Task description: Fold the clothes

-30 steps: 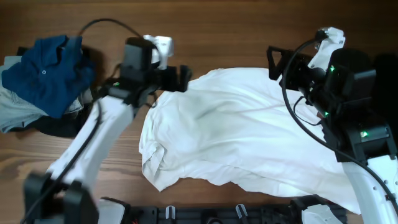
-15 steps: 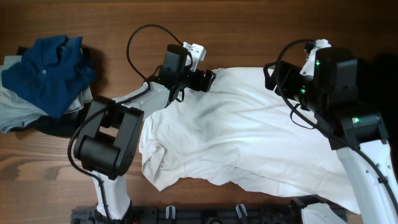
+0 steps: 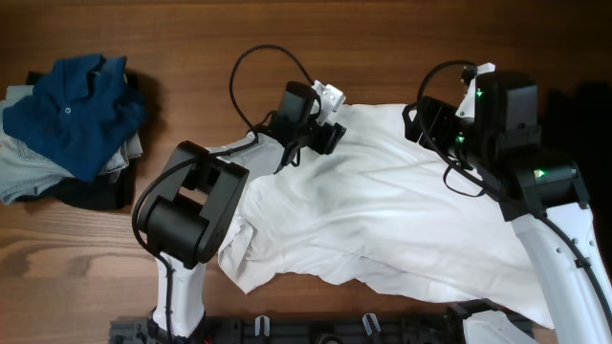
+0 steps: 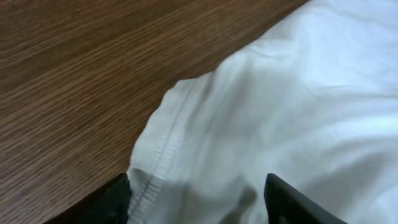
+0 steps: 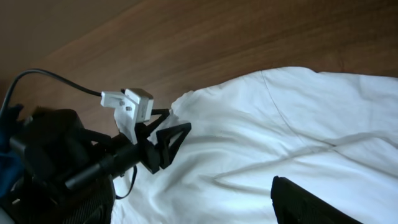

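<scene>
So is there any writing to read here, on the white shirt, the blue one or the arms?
No readable text anywhere.
The white shirt shows plain fabric, no print or logo in view.
The blue polo shirt shows no lettering.
The right arm carries small green lights but no legible label.

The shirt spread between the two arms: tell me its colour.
The shirt is plain white, with no print showing; the left wrist view shows it best.

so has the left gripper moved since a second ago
Yes. In the overhead view the left gripper has gone right, away from the blue shirt pile, and now sits over the white shirt at its top edge.
</scene>
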Controlling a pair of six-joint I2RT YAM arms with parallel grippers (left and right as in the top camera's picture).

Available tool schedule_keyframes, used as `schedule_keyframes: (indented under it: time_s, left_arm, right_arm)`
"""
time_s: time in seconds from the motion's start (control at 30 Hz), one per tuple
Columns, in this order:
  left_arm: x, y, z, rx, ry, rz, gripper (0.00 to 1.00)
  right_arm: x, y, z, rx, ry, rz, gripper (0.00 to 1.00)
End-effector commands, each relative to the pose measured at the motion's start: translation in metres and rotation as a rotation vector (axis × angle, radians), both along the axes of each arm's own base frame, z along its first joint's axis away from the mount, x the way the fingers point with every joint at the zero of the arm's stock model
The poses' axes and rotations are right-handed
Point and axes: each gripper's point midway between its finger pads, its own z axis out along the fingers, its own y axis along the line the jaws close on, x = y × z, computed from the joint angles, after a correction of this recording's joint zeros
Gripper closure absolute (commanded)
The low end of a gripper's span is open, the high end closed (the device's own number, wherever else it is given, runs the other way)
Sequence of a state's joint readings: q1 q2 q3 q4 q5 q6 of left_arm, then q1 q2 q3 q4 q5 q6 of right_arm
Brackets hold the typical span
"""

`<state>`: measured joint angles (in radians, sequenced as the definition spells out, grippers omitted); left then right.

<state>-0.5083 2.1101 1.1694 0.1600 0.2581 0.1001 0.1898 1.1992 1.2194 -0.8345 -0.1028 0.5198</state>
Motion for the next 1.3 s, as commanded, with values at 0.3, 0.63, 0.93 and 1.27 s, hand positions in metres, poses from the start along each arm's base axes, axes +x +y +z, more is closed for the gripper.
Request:
schedule_keyframes:
  time_s: [0.3,0.63,0.93,1.27]
  left_arm:
    - [0.074,0.103,0.022,0.140,-0.130,0.578,0.96]
    - [0.130,0.293,0.115,0.108,-0.288,1.042,0.96]
    - [0.104,0.362,0.109,0.110,-0.168,1.218,0.89]
    - [0.093,0.305,0.162,-0.100,-0.108,0.966,0.41]
  right_arm:
    - [0.002,-0.004,0.001,-0.012,-0.002,-0.018,0.19]
    - [0.004,-0.024,-0.008,-0.102,0.017,-0.097,0.15]
    - [0.023,-0.059,-0.080,-0.240,0.220,-0.245,0.11]
    - [0.028,-0.150,-0.203,-0.108,0.571,-0.441,0.18]
